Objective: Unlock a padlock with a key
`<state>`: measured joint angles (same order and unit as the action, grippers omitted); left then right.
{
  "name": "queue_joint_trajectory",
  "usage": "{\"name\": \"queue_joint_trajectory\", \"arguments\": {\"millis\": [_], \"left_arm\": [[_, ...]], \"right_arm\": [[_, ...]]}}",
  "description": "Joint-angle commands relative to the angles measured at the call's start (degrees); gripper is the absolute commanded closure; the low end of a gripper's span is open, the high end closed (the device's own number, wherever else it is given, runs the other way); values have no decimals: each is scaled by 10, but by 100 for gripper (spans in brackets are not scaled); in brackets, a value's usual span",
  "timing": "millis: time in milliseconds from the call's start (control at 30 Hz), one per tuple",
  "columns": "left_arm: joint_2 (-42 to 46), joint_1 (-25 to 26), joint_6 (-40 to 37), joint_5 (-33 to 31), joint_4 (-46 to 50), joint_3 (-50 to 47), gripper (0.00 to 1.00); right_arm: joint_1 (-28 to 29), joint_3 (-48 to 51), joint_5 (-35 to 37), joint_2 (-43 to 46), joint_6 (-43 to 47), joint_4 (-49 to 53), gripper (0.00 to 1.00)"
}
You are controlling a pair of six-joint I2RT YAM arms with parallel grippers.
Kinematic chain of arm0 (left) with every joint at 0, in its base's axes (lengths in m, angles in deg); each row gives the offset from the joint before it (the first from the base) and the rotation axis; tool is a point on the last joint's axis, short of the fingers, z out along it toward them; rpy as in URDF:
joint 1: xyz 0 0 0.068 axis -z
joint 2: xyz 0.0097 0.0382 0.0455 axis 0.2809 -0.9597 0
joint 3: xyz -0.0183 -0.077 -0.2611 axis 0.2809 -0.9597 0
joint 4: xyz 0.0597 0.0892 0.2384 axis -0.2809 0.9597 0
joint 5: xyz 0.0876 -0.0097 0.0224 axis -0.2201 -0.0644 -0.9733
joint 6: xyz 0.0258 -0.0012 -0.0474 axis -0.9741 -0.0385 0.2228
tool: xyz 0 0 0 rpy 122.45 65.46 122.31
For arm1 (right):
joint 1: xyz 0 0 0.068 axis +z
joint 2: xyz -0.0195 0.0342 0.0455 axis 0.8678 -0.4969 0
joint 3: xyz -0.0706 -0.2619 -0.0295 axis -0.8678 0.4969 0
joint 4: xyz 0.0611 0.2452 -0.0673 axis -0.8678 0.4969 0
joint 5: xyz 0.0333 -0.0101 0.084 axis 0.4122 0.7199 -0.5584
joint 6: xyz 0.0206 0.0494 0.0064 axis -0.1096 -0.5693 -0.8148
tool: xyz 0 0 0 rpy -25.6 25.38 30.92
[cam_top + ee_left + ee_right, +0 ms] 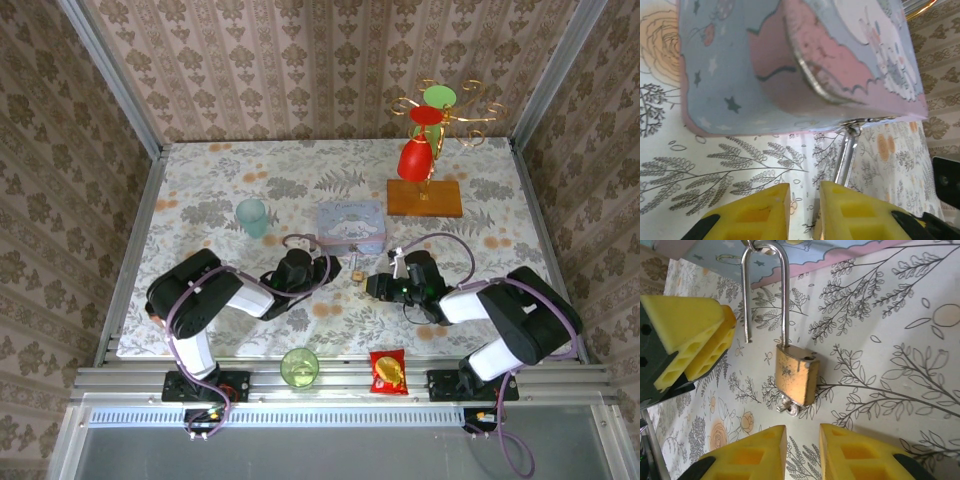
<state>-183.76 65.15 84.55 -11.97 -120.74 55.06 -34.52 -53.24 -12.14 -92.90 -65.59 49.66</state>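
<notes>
The brass padlock [796, 374] lies flat on the floral cloth, its silvery shackle [765, 290] swung open with one leg free of the body. The shackle's bend reaches the pale blue tin [805, 252]. The small key [788, 407] sticks out of the padlock's bottom. My right gripper [802, 429] is open just below the key, nothing between its fingers. My left gripper [805, 187] stands narrowly open over bare cloth, the shackle [847, 155] running past its right finger. From above, the padlock [356, 270] lies between left gripper [328, 270] and right gripper [372, 285].
The tin [350, 227] sits just behind the padlock. A teal cup [252, 216] stands at mid-left. A green cup [299, 367] and a red-and-gold snack packet [388, 372] rest on the near rail. A wooden stand [425, 197] holding a red cup is at the back right.
</notes>
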Motion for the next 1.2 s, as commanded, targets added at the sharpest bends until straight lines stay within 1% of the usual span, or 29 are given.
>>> {"name": "queue_joint_trajectory", "arguments": {"millis": [0,67,167,233,300,367,433,500,600,800,1033,1167], "left_arm": [[-17,6,-12,-6,7,11,78],[-20,9,-11,-6,-5,7,78],[6,8,-23,-15,2,-3,78],[41,7,-44,-24,37,-3,77],[78,9,-71,-35,83,1,77],[107,12,-88,-44,118,-1,77],[130,11,-97,-52,132,-12,77],[146,11,-98,-60,139,-26,76],[158,10,-92,-64,132,-50,76],[155,13,-83,-66,119,-64,76],[146,14,-83,-64,116,-58,76],[143,14,-81,-64,112,-61,76]], "right_arm": [[-6,-3,47,25,-5,94,72],[-5,-20,63,49,-3,123,67],[13,-81,129,89,14,222,62],[24,-122,156,86,34,250,61],[24,-155,154,54,52,251,61],[22,-178,141,17,66,241,63],[20,-186,103,-16,65,200,63],[21,-194,82,-41,59,177,63],[22,-189,88,-56,56,162,68],[22,-179,72,-83,55,129,67],[23,-184,80,-118,52,118,68],[23,-178,76,-136,47,93,68]]}}
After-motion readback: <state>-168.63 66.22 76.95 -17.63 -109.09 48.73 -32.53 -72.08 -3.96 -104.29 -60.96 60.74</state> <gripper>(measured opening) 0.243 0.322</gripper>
